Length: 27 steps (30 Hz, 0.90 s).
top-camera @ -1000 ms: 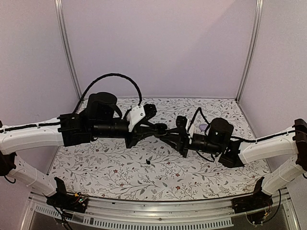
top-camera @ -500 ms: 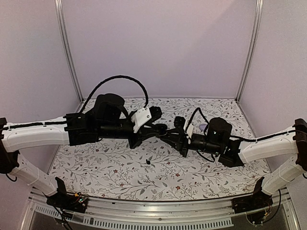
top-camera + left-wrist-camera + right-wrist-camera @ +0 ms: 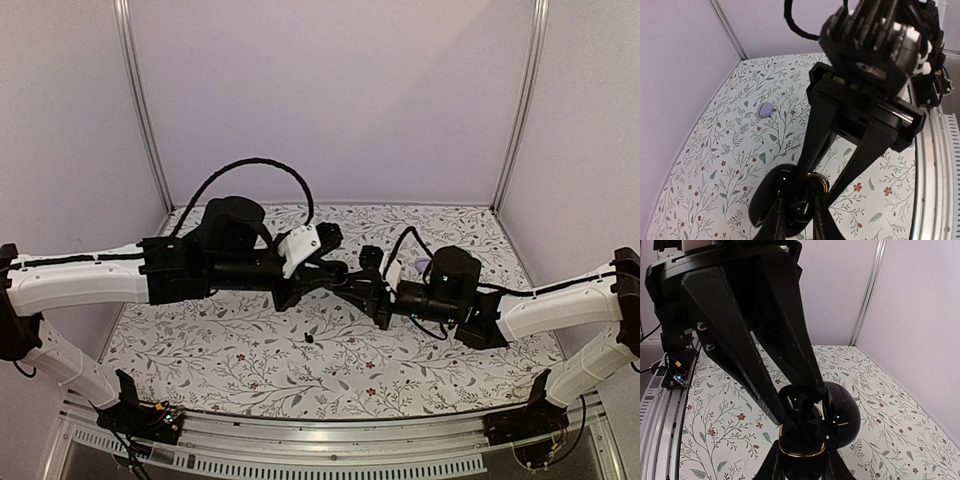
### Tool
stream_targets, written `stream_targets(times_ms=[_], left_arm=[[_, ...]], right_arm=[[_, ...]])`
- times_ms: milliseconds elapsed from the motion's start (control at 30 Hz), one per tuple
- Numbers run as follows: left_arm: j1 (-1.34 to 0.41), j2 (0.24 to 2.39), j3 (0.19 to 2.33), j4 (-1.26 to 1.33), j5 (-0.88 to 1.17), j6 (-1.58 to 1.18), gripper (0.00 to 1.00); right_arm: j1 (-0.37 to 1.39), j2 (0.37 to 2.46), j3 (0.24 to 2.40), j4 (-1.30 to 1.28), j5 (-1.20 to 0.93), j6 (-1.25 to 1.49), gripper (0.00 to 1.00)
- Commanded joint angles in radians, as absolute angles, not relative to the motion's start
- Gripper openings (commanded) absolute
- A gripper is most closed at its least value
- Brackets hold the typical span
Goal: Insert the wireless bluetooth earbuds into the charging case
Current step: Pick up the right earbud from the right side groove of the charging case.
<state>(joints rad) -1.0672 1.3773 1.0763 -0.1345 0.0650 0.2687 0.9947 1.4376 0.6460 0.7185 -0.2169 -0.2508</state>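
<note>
Two arms meet tip to tip above the middle of the bench (image 3: 330, 430), which is covered by a patterned cloth (image 3: 230, 360) of leaves and small flowers. Items are listed from left to right.

1. Left arm (image 3: 80, 285): white link with a black wrist, reaching in from the left and lying roughly level over the cloth.
2. Loose earbud (image 3: 308, 339): one tiny black piece lying on the cloth, nearer the front edge than the meeting point and apart from both tools.
3. Left tool (image 3: 343, 279): closed, its fingertips pinched on item 4.
4. Held earbud (image 3: 796, 400): one small glossy black piece between the left tool's fingertips, right at the open mouth of item 5. Whether it touches the case or sits in it cannot be told.
5. Charging case (image 3: 802, 437): black, rounded and gold-rimmed at the opening. Its lid (image 3: 842, 415) is swung open to one side, and the case is held clear of the cloth.
6. Right tool (image 3: 801, 462): closed on the charging case, with one finger on each side of the body.
7. Lavender piece (image 3: 765, 110): small and round, lying flat on the cloth towards the far side. It is beside the right wrist in the top view and touches nothing else.
8. Right arm (image 3: 550, 305): white link with a black wrist, reaching in from the right.
</note>
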Motion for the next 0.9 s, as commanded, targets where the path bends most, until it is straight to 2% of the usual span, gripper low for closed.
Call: stream_targets(times_ms=[0, 867], left_arm=[[-1.081, 1.397, 1.097, -0.099, 0.078, 0.246, 0.06], [-1.118, 1.485, 1.150, -0.238, 0.003, 0.319, 0.05]], right_arm=[[1.008, 1.445, 0.679, 0.742, -0.204, -0.261, 0.00], [1.034, 1.424, 0.682, 0.722, -0.141, -0.366, 0.00]])
